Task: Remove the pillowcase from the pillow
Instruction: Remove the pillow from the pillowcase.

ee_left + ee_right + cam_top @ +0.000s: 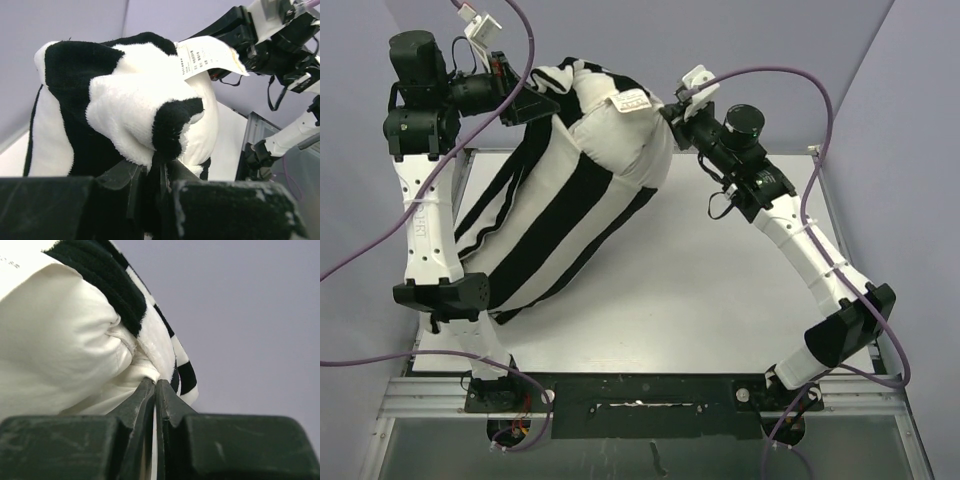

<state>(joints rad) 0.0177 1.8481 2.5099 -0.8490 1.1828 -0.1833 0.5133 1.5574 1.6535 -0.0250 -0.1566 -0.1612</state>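
Note:
The black and white striped pillowcase is lifted at the back left and drapes down to the table. The white pillow sticks out of its open end, with the printed label on top. My left gripper is shut on a bunched fold of the pillowcase, with fuzzy fabric pinched between the jaws. My right gripper is shut on the pillow's seamed edge, its jaws pressed together. The pillowcase's black rim lies just behind that edge. The label also shows in the left wrist view.
The white table has a metal frame along its right side and grey walls behind. The right arm reaches in from the right. Purple cables loop over both arms.

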